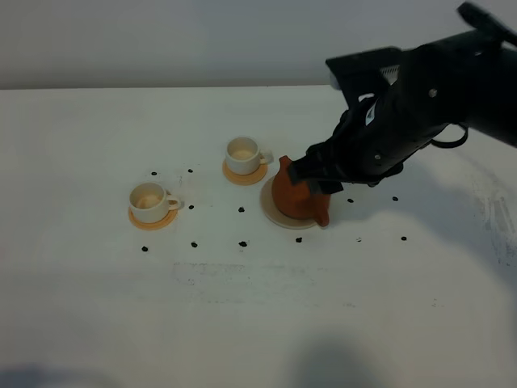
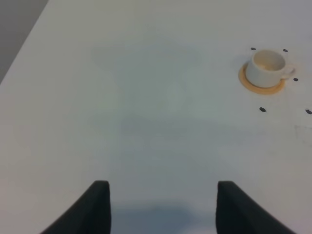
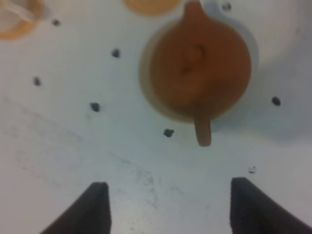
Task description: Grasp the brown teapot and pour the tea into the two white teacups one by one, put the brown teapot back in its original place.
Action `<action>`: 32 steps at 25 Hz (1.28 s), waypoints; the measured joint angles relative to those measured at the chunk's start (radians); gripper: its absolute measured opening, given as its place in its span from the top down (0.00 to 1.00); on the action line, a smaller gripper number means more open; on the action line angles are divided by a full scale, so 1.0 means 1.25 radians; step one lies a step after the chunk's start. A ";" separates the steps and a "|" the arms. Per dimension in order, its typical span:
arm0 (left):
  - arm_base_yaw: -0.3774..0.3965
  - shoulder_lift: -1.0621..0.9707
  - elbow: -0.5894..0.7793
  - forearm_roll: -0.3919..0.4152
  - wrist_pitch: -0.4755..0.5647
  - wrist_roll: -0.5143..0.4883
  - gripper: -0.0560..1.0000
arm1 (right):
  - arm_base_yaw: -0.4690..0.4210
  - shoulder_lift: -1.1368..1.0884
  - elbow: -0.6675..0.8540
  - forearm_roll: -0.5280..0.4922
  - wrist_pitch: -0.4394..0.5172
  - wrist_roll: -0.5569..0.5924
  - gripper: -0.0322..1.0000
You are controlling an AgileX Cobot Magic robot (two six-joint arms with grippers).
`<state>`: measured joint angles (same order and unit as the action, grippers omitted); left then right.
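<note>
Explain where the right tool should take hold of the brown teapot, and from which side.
Grip the handle, coming from the side opposite the spout. The brown teapot sits upright on its beige disc, and the handle juts toward the open right tool, probably narrow enough for its jaws; the round body looks too wide.

The teapot (image 3: 197,68) just ahead of the right gripper (image 3: 170,186) is pretty blurry, and the arm (image 1: 420,105) hides its top from the high camera.
</note>
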<state>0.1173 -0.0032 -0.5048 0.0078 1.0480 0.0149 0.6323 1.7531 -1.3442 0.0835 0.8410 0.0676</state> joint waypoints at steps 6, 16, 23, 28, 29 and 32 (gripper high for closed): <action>0.000 0.000 0.000 0.000 0.000 0.000 0.48 | -0.020 0.083 0.002 -0.012 -0.014 0.002 0.47; 0.000 0.000 0.000 0.000 0.000 0.000 0.48 | -0.029 0.190 -0.095 -0.030 0.005 0.002 0.47; 0.000 0.000 0.000 0.000 0.000 0.000 0.48 | -0.029 0.219 -0.106 -0.046 0.003 0.001 0.47; 0.000 0.000 0.000 0.000 0.000 0.000 0.48 | -0.029 0.227 -0.106 -0.060 -0.001 -0.002 0.47; 0.000 0.000 0.000 0.000 0.000 0.000 0.48 | -0.029 0.227 -0.106 -0.060 -0.003 -0.004 0.47; 0.000 0.000 0.000 0.000 0.000 0.000 0.48 | -0.029 0.235 -0.107 -0.061 -0.010 -0.011 0.47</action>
<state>0.1173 -0.0032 -0.5048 0.0078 1.0480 0.0149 0.5956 2.0472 -1.4780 0.0075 0.8281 0.0533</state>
